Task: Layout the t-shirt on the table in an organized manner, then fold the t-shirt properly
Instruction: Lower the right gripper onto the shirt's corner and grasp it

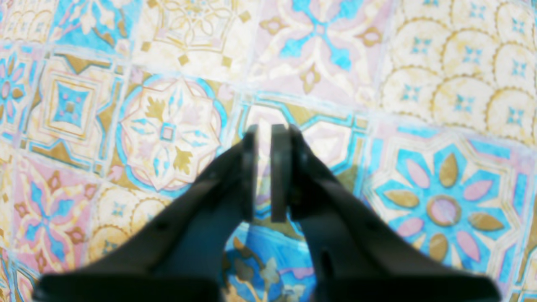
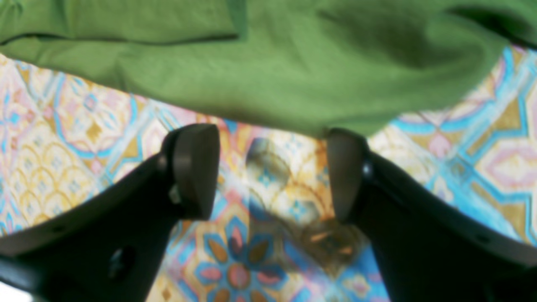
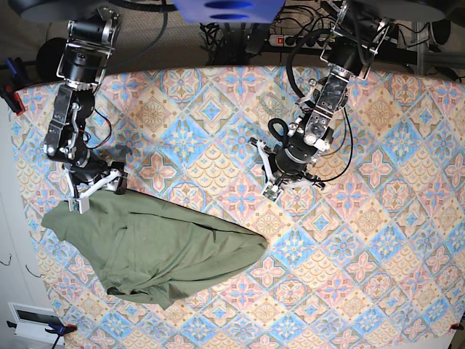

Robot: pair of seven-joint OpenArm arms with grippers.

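The rumpled t-shirt point(image 3: 156, 251) lies at seven o'clock on the desk point(image 3: 378, 240), the wide right pincer point(image 2: 272, 172) empty at its edge, the left pincer point(image 1: 266, 172) narrow, empty.

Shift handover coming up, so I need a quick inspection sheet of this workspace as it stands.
Surface: table under patterned tile cloth, lying flat.
Job's things: t-shirt crumpled at one side, not laid out.
Clutter: nothing seen.
Grippers: left gripper over bare cloth, fingers slightly apart, holding nothing; right gripper open at the shirt's edge, holding nothing.
Cables: wires along the left arm, more behind the table.
Surroundings: power strip behind the table.
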